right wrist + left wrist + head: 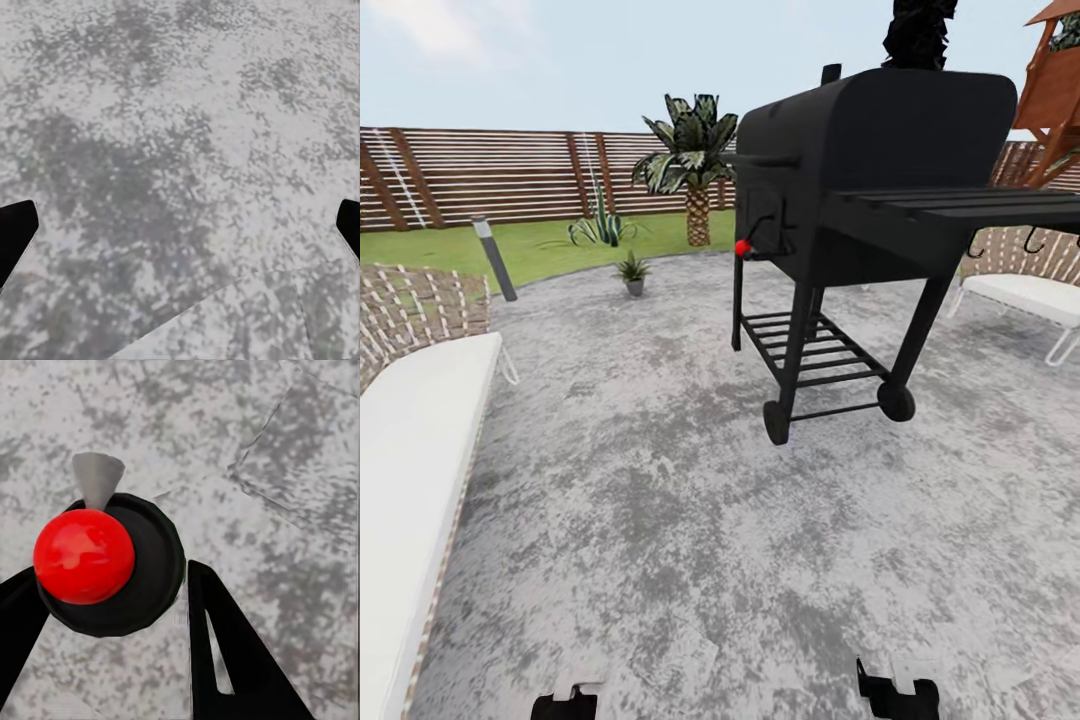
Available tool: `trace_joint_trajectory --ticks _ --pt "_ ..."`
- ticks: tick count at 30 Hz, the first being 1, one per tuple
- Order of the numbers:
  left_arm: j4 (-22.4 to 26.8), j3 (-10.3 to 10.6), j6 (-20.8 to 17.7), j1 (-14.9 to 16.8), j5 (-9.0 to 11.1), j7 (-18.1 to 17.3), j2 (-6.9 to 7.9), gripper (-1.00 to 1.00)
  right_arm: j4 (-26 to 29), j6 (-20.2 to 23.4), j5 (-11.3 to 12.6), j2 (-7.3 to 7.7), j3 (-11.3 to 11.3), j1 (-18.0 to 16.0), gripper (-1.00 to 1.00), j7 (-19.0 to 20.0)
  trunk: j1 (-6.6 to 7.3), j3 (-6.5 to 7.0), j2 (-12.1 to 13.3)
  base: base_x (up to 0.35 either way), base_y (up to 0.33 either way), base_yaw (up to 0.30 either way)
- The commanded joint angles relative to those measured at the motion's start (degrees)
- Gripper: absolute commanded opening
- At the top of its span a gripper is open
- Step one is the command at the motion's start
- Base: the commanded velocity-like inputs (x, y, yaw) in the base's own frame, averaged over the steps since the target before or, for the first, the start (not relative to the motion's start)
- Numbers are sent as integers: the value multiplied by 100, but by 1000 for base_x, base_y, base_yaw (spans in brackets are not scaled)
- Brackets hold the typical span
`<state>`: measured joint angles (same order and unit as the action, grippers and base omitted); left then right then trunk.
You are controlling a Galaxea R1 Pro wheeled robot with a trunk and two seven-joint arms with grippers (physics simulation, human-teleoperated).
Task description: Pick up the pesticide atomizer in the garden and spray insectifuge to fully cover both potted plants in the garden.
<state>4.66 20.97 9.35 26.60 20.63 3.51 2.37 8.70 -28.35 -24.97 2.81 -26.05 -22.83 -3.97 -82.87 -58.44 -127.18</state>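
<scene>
Two grippers show at the near edge of the head view, the left gripper [565, 703] and the right gripper [898, 690], both low over the grey patio [680, 520]. In the left wrist view the left gripper [112, 607] has its dark fingers [232, 660] closed on either side of the atomizer [112, 562], a black round body with a red top and a grey nozzle, seen from above against the stone. In the right wrist view the right gripper [180, 225] is spread wide with nothing between the fingers, bare patio under it. Beside the left arm runs a white-cushioned wicker seat [415, 440]. Farther ahead and to the right a black grill [860, 200] on wheels stands on the patio, with another seat [1025, 295] behind it. Beyond, at the patio's far edge, sits one potted plant [633, 272], left of the grill and unobstructed. A grey post [494, 258], a spiky plant [600, 228], a palm [693, 165] and the fence [480, 175] lie behind it on the grass.
</scene>
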Motion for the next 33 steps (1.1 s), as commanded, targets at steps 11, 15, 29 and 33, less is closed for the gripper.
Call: trace_joint_trajectory --ticks 11,15,29,33 --pt "0 39 14 3 44 27 8 -100 -9 -21 -61 0 -23 -5 100 -32 -2 -9 -2 334 -20 30" --pt "0 39 14 3 57 27 9 -100 -9 -21 -70 0 -23 -7 100 -25 -2 -9 -2 339 0 256" --pt "0 39 14 3 80 27 9 -100 -14 -21 -70 0 -18 -3 100 -25 -2 -9 -2 339 0 276" --pt "0 39 14 3 72 27 9 -100 -12 -21 -70 0 -17 -3 100 -25 -2 -9 -2 339 0 276"
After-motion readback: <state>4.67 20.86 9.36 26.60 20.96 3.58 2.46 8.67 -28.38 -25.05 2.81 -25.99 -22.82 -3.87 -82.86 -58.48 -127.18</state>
